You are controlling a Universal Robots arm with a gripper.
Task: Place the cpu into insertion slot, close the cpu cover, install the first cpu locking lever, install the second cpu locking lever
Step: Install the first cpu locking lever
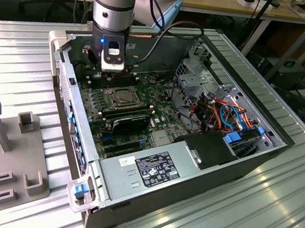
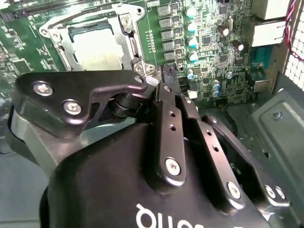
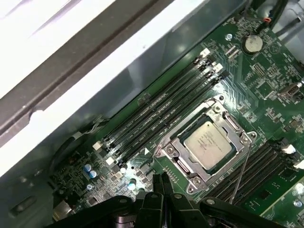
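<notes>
Hovering end effector (image 1: 112, 69): low inside the open computer case (image 1: 246, 165), over the green motherboard (image 1: 138, 140) and just beside the socket, not touching it.
End effector state: in both wrist views the two black fingers (image 3: 156, 184) lie together at their tips (image 2: 169, 76), with nothing seen between them.
Cpu (image 3: 208, 142): seated flat in the insertion slot (image 1: 112, 93), its dull silver top facing up; in the second wrist view it shows pale through the frame opening (image 2: 97, 47).
Cpu cover (image 3: 185, 164): lying down flat around the cpu, the silvery frame bordering all four sides of the chip.
Lever rod (image 3: 241, 168): a thin metal wire running from the cover's corner and slanting across the nearby memory slots; whether it is latched cannot be told.
Memory slots (image 3: 156, 123): long black rows on both sides of the socket, parallel to the case wall.
Power supply (image 1: 146, 169): silvery box with a dark label, at the near end of the case in the exterior view.
Worktop (image 1: 27, 48): ribbed metal, carrying the case; a grey fixture (image 1: 4, 146) sits at the exterior view's left.
</notes>
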